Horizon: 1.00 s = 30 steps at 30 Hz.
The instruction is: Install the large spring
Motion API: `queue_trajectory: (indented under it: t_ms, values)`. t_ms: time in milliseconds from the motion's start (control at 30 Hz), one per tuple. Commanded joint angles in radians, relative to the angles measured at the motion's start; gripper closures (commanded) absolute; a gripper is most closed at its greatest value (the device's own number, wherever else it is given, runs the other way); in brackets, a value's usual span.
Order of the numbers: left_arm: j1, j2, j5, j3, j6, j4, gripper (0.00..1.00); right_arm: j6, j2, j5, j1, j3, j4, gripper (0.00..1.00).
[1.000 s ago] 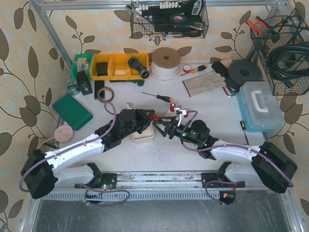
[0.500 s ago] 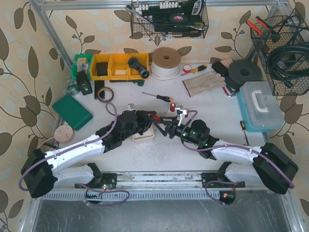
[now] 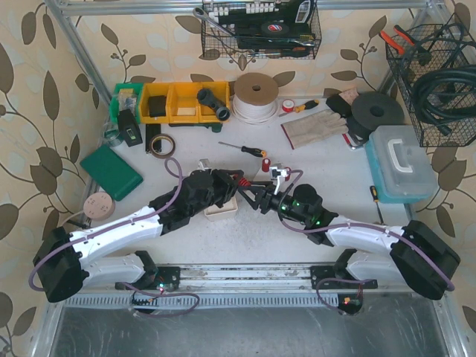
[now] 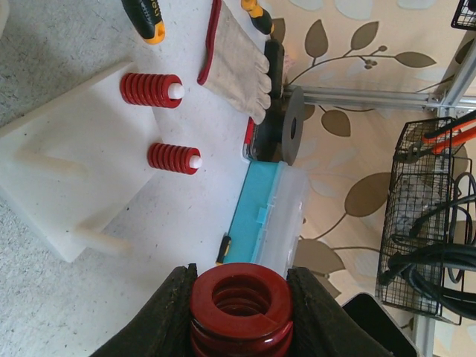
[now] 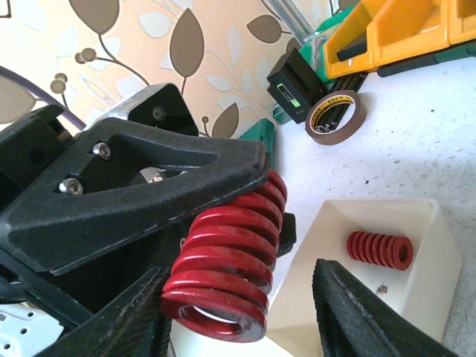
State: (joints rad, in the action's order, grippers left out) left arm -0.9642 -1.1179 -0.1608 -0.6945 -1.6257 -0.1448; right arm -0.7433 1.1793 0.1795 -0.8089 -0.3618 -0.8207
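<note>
1. My left gripper [image 4: 239,296] is pinching the large red spring [image 5: 227,249] across its coils, with a pad pressed on each side. One open end points out toward the table.
2. My right gripper [image 5: 242,312] is spread around the spring's free end. Its far finger [image 5: 364,320] is clearly apart from the coils (the near one is very close, and I cannot tell if it touches).
3. The spring is in the air above the white tray [image 5: 439,245], which holds one small red spring [image 5: 379,251]. In my left wrist view the white peg block [image 4: 89,141] lies ahead. Two smaller red springs [image 4: 172,158] are already seated on its pegs, and a bare peg [image 4: 46,161] is free.
4. I judge this to be a stiff, fairly heavy steel die spring that will not squash under my pads.
5. The round, glossy coils could roll or slip, so I would take hold squarely across the middle coils.
6. That leaves the bore end free (it has to go over a peg).
7. A grip near the end coil risks the spring tilting out of the pads.
</note>
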Motion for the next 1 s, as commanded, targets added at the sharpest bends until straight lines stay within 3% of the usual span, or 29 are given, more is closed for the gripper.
queue_trajectory:
  t_ms: [0,667,967]
  values:
    - [-0.017,-0.006,-0.039,-0.051,-0.007,-0.060,1.00,0.006,-0.027,-0.029,0.002,-0.016,0.025,0.47]
    - [-0.047,-0.036,-0.057,-0.053,-0.014,-0.077,1.00,0.042,-0.046,-0.050,0.002,-0.020,0.047,0.50]
    - [-0.056,-0.045,-0.068,-0.060,-0.016,-0.088,1.00,0.041,-0.051,-0.057,0.002,-0.022,0.062,0.59]
